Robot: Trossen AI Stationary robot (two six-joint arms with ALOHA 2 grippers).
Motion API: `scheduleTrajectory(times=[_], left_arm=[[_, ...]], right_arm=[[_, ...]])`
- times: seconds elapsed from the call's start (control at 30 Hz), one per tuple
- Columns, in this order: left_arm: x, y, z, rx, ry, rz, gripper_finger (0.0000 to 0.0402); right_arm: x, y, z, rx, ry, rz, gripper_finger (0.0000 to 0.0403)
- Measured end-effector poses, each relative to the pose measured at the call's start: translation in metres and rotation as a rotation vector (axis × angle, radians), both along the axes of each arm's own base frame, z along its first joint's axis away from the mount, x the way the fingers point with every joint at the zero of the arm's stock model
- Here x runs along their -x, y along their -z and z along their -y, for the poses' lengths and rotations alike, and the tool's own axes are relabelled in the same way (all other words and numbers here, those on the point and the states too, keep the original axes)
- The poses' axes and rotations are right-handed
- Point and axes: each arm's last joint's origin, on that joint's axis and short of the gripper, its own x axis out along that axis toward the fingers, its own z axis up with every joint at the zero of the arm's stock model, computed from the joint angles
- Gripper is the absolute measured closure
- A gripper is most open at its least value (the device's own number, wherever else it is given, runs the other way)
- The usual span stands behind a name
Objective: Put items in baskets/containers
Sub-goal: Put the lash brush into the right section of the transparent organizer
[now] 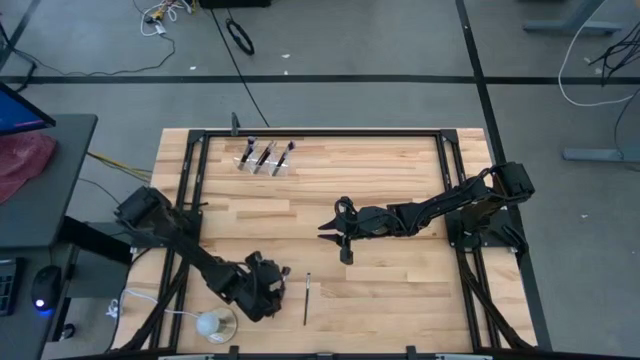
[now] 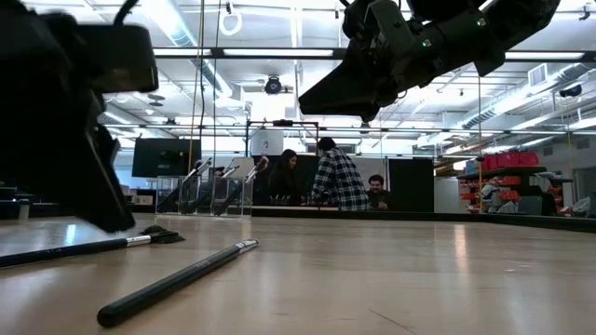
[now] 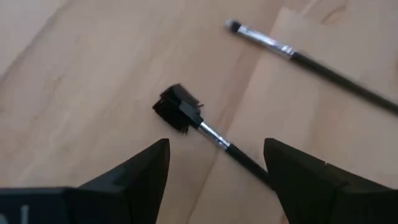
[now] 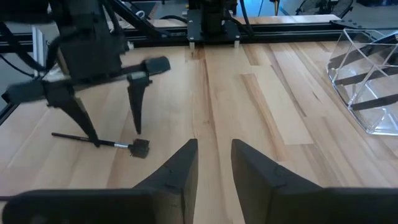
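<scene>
A dark makeup brush (image 3: 186, 115) with a square bristle head lies flat on the wood near the table's front left. My left gripper (image 3: 217, 155) is open, tilted down over its handle, with one finger on each side (image 4: 117, 137). A second slim brush (image 1: 307, 298) lies just to the right. The clear holder (image 1: 265, 158) stands at the far left with several brushes leaning in it. My right gripper (image 1: 340, 232) hangs above the table's middle, open by a narrow gap with nothing between its fingers (image 4: 214, 168). My left gripper straddles the brush's handle (image 3: 239, 155) with open fingers, coming slanting down from the table's left. The handle runs under one fingertip (image 3: 273, 168). Whether that finger touches it I cannot tell. The brush lies flat on the table.
A white ball on a clear round base (image 1: 212, 325) stands at the front left corner, close beside my left arm. A black frame (image 1: 320, 132) runs round the tabletop. Bare wood lies between the two grippers and the holder.
</scene>
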Motion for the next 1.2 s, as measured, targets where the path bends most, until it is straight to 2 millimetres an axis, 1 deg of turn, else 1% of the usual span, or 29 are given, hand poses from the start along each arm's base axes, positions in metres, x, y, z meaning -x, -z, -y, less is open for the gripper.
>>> scheduleTrajectory(times=[0.13,0.23,0.4,0.5,0.67,0.8,0.97,1.07,1.2], left_arm=[[-0.002,0.016,0.000,-0.056,-0.016,-0.016,0.0151],[0.000,0.022,-0.002,-0.086,-0.047,-0.041,0.0170],[0.005,0.030,-0.011,-0.129,-0.108,-0.034,0.0214],[0.010,0.038,-0.020,-0.152,-0.132,0.008,0.0234],[0.013,0.047,-0.035,-0.194,-0.175,0.056,0.0238],[0.007,0.048,-0.046,-0.251,-0.156,0.035,0.0236],[-0.008,0.047,-0.063,-0.316,-0.070,0.002,0.0249],[-0.017,0.046,-0.071,-0.337,0.007,-0.012,0.0270],[-0.025,0.045,-0.079,-0.312,0.064,-0.036,0.0312]], right_arm=[[0.000,0.000,0.000,0.001,-0.001,0.000,0.0305],[0.000,0.000,0.000,0.002,-0.001,0.000,0.0305],[0.000,0.000,0.000,0.002,-0.001,0.000,0.0305],[0.000,0.000,0.000,0.002,-0.001,0.000,0.0305],[0.000,0.000,0.000,0.002,-0.001,0.000,0.0305],[0.000,0.000,0.000,0.003,-0.002,0.000,0.0305],[0.000,0.000,0.000,0.003,-0.002,0.000,0.0305],[0.000,0.000,0.000,0.002,-0.001,0.000,0.0305],[0.000,0.000,0.000,-0.003,0.000,0.000,0.0305]])
